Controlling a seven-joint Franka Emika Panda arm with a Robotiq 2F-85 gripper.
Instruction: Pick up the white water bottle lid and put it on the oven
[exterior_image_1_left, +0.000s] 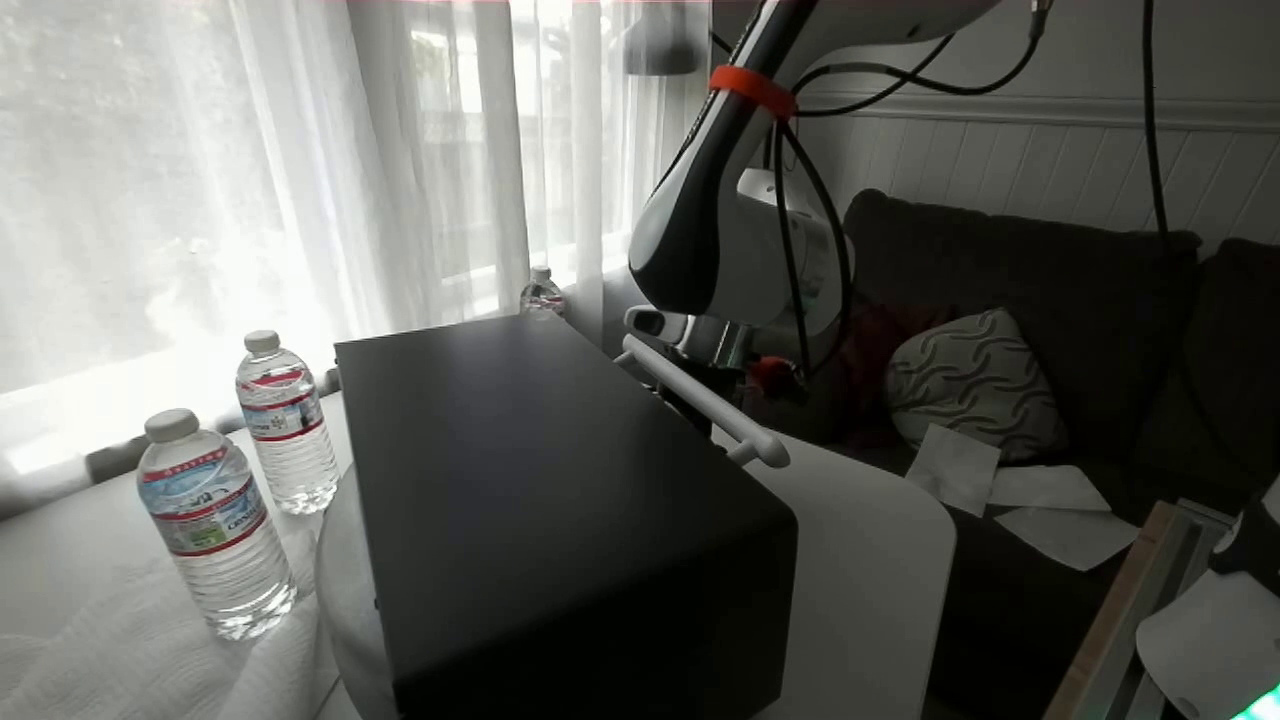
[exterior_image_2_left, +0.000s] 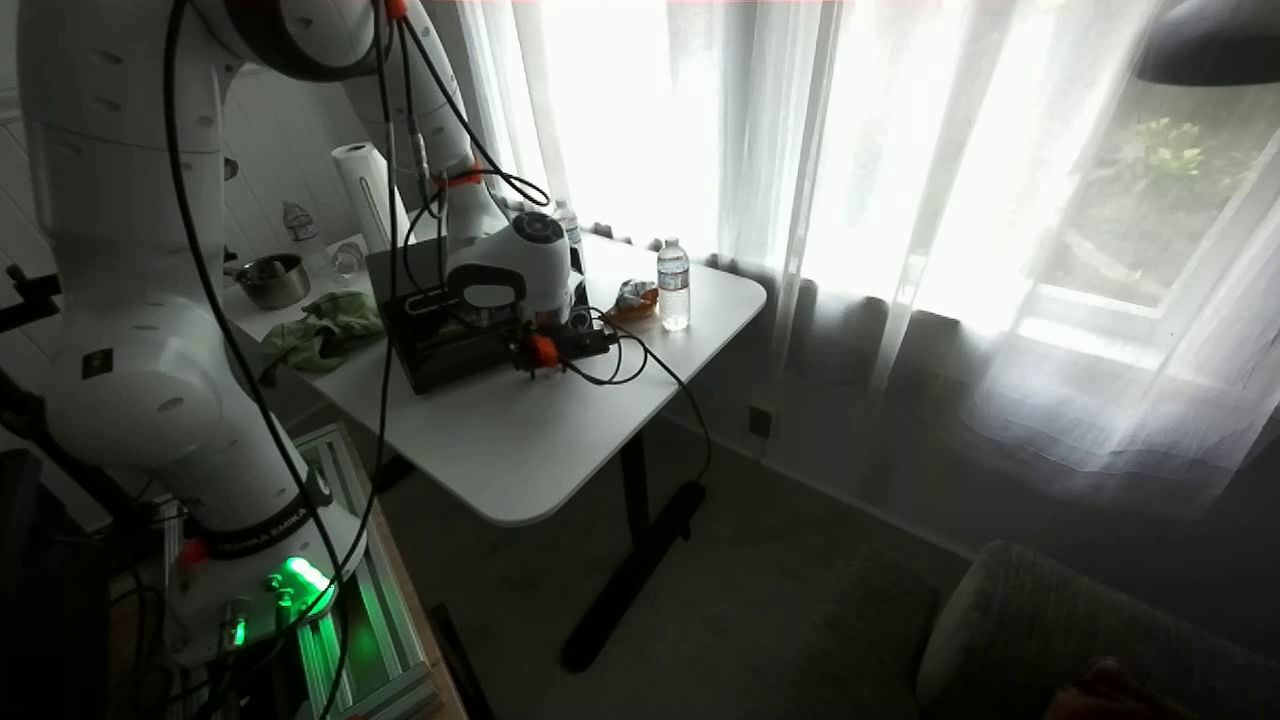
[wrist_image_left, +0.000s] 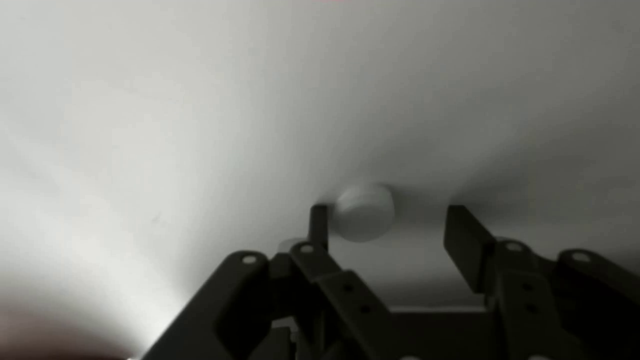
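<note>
Gripper (wrist_image_left: 389, 222): black, fingers stand apart. Table (exterior_image_2_left: 530, 450): white-topped. Oven (exterior_image_1_left: 560, 450): black, stands on the table. Bottle (exterior_image_2_left: 674, 290): clear, stands upright near the table's edge. Lid (wrist_image_left: 364, 217): white, lies on the table between the fingertips, just beside one.

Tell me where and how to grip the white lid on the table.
Pinch the lid by opposite sides of its round edge, likely best from above: it sits low on the table, and the open gripper straddles it.
</note>
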